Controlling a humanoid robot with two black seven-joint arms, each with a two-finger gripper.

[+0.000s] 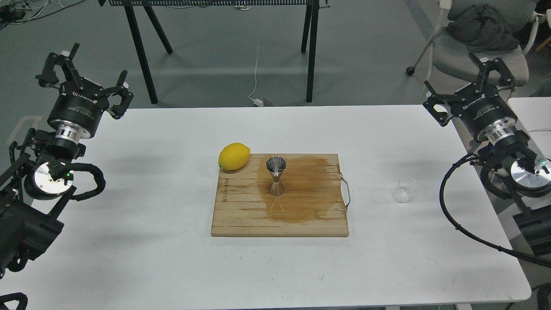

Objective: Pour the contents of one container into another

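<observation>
The small clear glass cup [404, 189] stands upright on the white table [163, 258], right of the board, with nothing touching it. The shiny metal jigger [275, 175] stands upright on the wooden cutting board [241, 215], at the edge of a large wet stain. My right gripper [469, 82] is raised high at the table's far right corner, open and empty, well away from the cup. My left gripper [82, 73] is up at the far left edge, also open and empty.
A yellow lemon [233, 156] rests at the board's back left corner. The board has a metal handle [346, 191] on its right side. A grey chair [478, 51] and black table legs [311, 51] stand behind the table.
</observation>
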